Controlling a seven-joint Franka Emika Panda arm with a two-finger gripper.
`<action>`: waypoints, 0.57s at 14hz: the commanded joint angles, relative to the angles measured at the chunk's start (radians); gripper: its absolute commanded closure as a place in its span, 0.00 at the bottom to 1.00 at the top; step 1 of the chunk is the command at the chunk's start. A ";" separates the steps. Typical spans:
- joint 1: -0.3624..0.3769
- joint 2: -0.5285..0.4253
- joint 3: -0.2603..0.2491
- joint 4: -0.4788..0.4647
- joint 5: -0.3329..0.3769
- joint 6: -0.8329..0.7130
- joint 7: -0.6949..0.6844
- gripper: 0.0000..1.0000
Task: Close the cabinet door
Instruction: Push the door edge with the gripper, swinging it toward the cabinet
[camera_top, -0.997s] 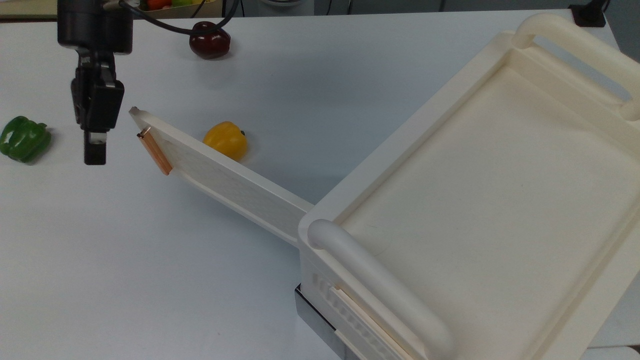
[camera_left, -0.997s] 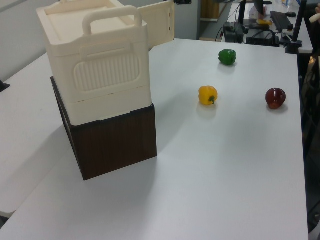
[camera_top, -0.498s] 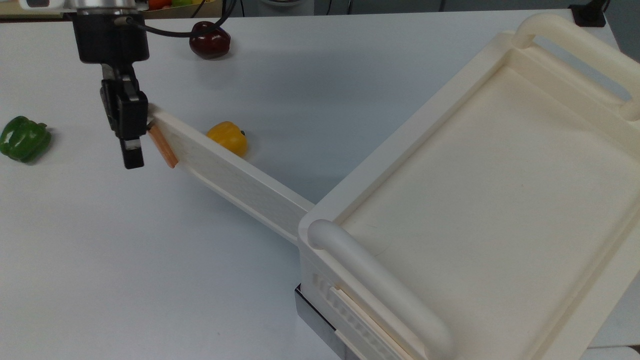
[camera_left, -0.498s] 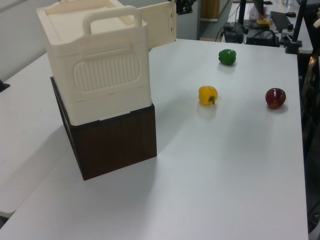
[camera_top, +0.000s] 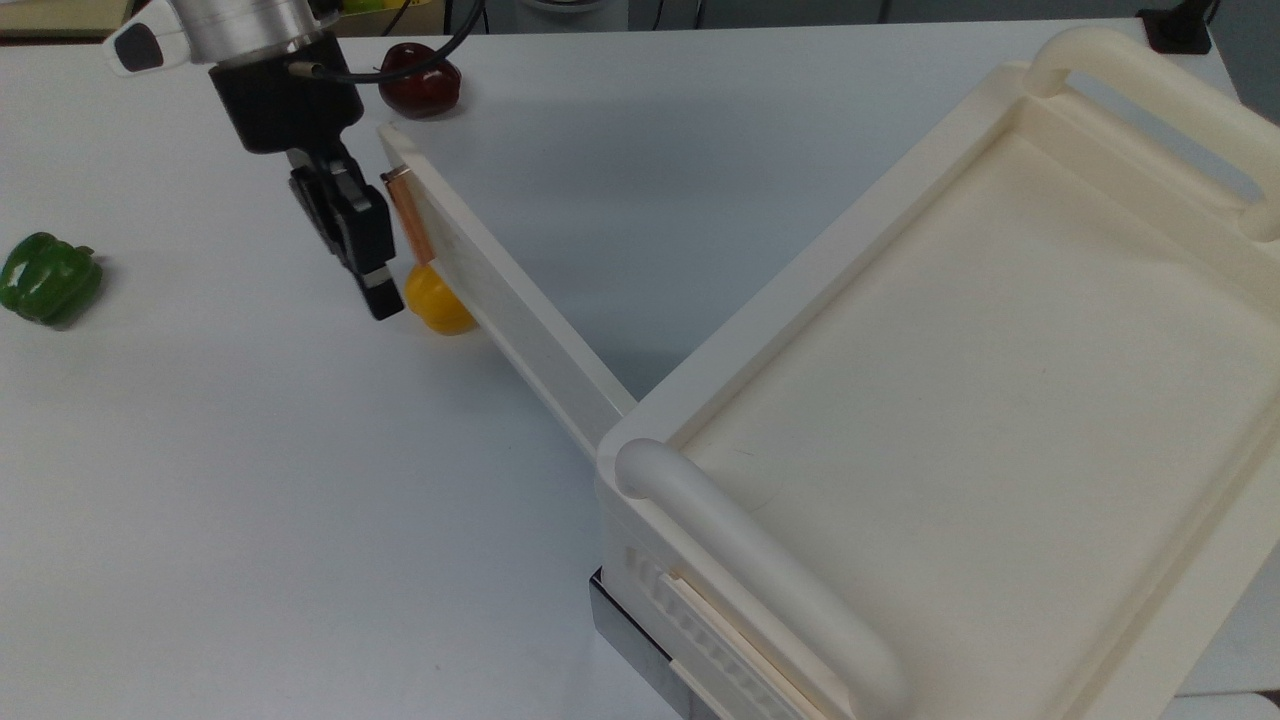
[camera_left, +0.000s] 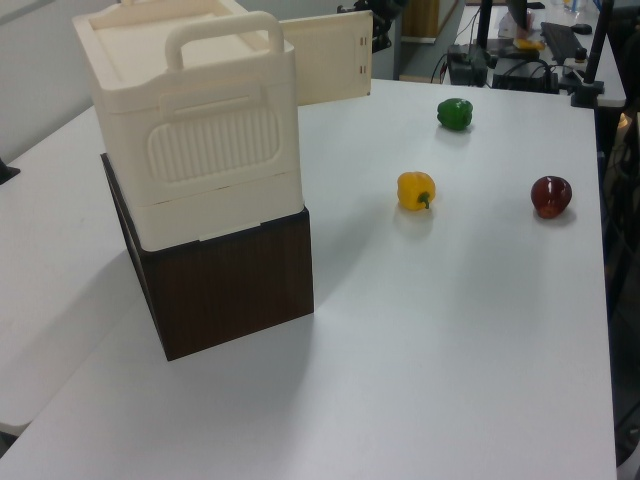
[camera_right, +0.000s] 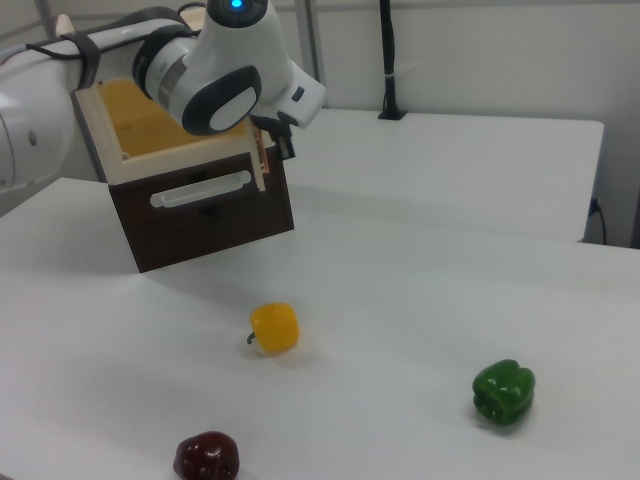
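- Cabinet door (camera_top: 500, 300): thin cream-white panel, hinged at the near corner of the cabinet (camera_top: 960, 400), standing partly open. In the top view it runs from frame centre up to the upper left. In the left view (camera_left: 325, 58) it juts rightward from the cabinet near the top edge of the frame.
- Copper handle (camera_top: 408, 230): small bar near the door's free edge, on the face turned to the top view's left.
- Gripper (camera_top: 378, 290): black, at the upper left of the top view, pointing down just beside the copper handle on the door's handle side. Whether the fingers are open or closed cannot be told; nothing is seen held between them. In the right view (camera_right: 283, 139) it sits at the upper left, close against the door's edge.
- Arm (camera_right: 215, 65): white and grey, upper left of the right view.
- Cabinet: cream, with a recessed tray-like top and thick rounded handles; it rests on a dark brown base (camera_left: 230, 285).
- Yellow pepper (camera_top: 432, 303): on the white surface (camera_top: 250, 500), partly hidden behind the door in the top view, just right of the gripper tip.
- Green pepper (camera_top: 45, 278): far left of the top view, well apart from the door.
- Dark red apple (camera_top: 420, 88): top edge of the top view, beyond the door's free end.
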 joint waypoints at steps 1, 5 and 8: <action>-0.003 -0.026 0.006 0.001 0.089 -0.129 -0.005 1.00; 0.012 -0.025 0.023 0.000 0.101 -0.204 0.009 1.00; 0.014 -0.023 0.053 0.000 0.122 -0.261 0.010 1.00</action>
